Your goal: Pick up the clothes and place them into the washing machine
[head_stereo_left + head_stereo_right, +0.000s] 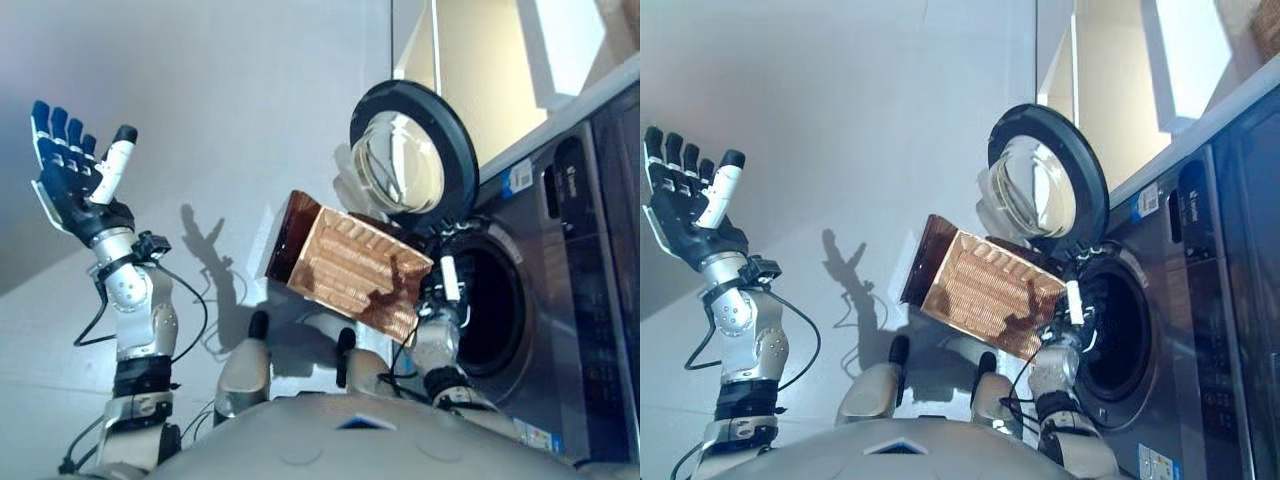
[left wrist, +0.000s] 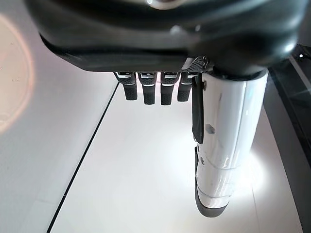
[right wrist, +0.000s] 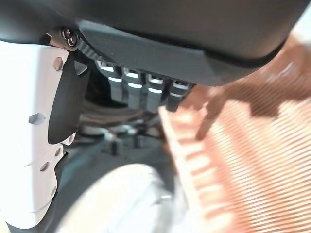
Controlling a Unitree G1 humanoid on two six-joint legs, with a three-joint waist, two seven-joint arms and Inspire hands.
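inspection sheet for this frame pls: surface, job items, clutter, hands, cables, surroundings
Surface: pale floor, bare where visible.
Job's things: orange-brown ribbed basket by the open washing machine; round door swung open, drum opening dark.
Clutter: nothing seen.
Hands: left hand raised, fingers straight, holding nothing; right hand at the drum mouth beside the basket, grip unclear.
Cables: nothing seen apart from the robot's own.
Surroundings: pale wall panel behind the machine.

— What colours show?
— An orange-brown ribbed basket (image 1: pixel 355 270), a grey washing machine (image 1: pixel 560 300) with a black-rimmed clear door (image 1: pixel 410 160).
— And the hands?
— Dark left hand (image 1: pixel 68 175), white thumb cover.
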